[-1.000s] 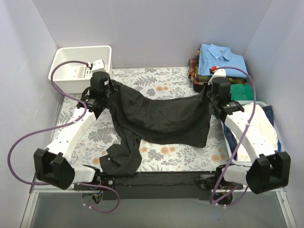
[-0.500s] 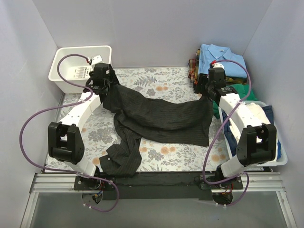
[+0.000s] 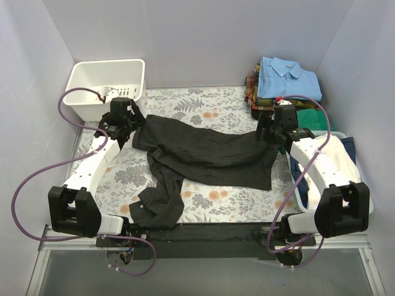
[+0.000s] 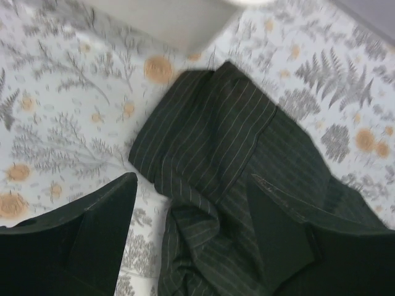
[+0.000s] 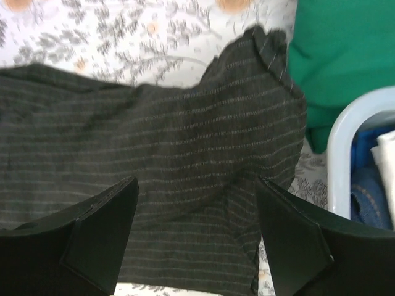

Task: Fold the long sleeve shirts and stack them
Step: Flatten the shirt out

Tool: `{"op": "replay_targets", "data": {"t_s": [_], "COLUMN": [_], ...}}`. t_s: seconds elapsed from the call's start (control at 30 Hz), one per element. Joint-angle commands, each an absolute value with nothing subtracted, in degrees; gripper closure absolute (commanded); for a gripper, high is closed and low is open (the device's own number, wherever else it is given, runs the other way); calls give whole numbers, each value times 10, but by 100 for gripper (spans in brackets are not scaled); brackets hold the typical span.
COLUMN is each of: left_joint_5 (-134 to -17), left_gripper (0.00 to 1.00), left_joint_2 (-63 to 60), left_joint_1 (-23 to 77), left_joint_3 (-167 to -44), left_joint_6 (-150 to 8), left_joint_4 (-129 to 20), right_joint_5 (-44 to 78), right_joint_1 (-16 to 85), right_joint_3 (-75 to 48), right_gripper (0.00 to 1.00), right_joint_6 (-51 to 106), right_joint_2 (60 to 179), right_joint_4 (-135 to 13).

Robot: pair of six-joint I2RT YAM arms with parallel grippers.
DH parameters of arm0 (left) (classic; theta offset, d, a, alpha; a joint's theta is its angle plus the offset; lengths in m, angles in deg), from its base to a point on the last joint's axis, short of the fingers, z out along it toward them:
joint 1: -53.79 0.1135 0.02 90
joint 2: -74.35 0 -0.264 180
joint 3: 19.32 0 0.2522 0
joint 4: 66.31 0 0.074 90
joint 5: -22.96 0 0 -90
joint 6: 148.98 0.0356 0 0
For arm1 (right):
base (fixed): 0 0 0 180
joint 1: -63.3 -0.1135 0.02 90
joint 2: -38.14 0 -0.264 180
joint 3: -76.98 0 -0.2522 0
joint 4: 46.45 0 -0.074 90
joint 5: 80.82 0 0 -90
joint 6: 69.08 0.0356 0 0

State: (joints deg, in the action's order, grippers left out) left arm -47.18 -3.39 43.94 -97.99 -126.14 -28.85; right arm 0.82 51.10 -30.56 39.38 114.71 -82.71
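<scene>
A black pinstriped long sleeve shirt (image 3: 207,157) lies spread across the floral table, one part trailing toward the front edge (image 3: 157,206). My left gripper (image 3: 126,126) hovers open over the shirt's left end (image 4: 210,135), nothing between its fingers (image 4: 108,216). My right gripper (image 3: 271,132) hovers open over the shirt's right end (image 5: 203,142), its fingers (image 5: 287,228) wide apart and empty. Folded light blue shirt (image 3: 287,77) tops a stack with a plaid shirt (image 3: 252,92) at the back right.
A white basket (image 3: 105,86) stands at the back left. A green cloth (image 3: 311,117) lies beside the stack. A pale bin (image 3: 364,197) with blue and white clothes sits on the right, its rim (image 5: 345,154) close to my right gripper.
Both grippers opened and let go of the shirt's upper corners. The raised cloth dropped flat onto the table, and both arms drew back a little.
</scene>
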Motion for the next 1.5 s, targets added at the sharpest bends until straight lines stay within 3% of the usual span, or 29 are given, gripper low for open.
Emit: {"op": "replay_targets", "data": {"t_s": [0.0, 0.37, 0.8, 0.93, 0.97, 1.1, 1.47], "left_joint_5": [-524, -596, -544, -551, -552, -545, -500], "left_gripper": [30, 31, 38, 57, 72, 100, 100], "left_joint_2": [-31, -158, -241, -258, -260, -258, -213], "left_joint_1": [442, 444, 445, 445, 446, 446, 481], "left_joint_3": [-936, -932, -957, -967, -967, -965, -1020], "left_joint_6": [-1324, -1398, -1400, -1392, -1391, -1384, -1353], "left_joint_4": [-223, -240, -262, -265, -265, -263, -242], "right_joint_5": [47, 88, 28, 27, 27, 34, 73], "right_joint_1": [502, 489, 488, 488, 488, 489, 488], "right_joint_3": [-320, -335, -338, -342, -342, -350, -361], "right_gripper": [17, 19, 18, 19, 19, 20, 20], "right_joint_6": [404, 426, 455, 451, 450, 449, 426], "right_joint_2": [1159, 1201, 1231, 1237, 1242, 1244, 1294], "right_joint_4": [-846, -909, -986, -1001, -1007, -1025, -1031]}}
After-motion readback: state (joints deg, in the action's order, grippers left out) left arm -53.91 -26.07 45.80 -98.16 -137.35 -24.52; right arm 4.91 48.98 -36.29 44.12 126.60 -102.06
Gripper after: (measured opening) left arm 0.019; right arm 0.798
